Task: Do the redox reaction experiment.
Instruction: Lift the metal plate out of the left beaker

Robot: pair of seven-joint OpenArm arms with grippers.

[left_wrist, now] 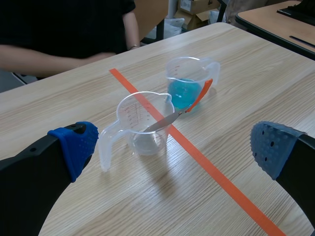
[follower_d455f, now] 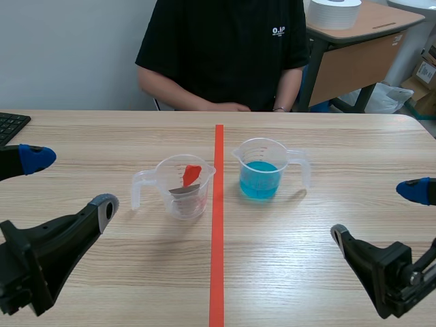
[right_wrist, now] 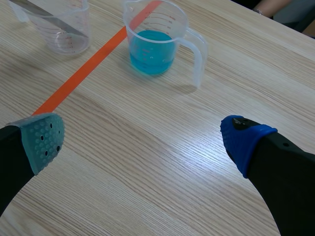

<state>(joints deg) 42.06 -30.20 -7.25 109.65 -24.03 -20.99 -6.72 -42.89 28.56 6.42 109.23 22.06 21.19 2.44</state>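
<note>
Two clear measuring cups stand either side of the tape line. The left cup [follower_d455f: 182, 187] [left_wrist: 142, 128] holds a metal blade with an orange-red handle [follower_d455f: 191, 175] [left_wrist: 201, 94] that leans out over its rim. The right cup [follower_d455f: 261, 170] [right_wrist: 155, 42] [left_wrist: 189, 81] is partly filled with blue liquid [right_wrist: 150, 54]. My left gripper [follower_d455f: 68, 182] [left_wrist: 172, 145] is open, low and short of the left cup. Nearer than the blue cup and to its right, my right gripper [follower_d455f: 378, 212] [right_wrist: 143, 139] is open. Neither holds anything.
A person in a black shirt [follower_d455f: 225, 48] sits across the table with forearms resting at its far edge. A keyboard corner [follower_d455f: 10, 126] lies at the far left. The orange-red tape line [follower_d455f: 218, 238] runs down the middle of the wooden table [follower_d455f: 306, 272].
</note>
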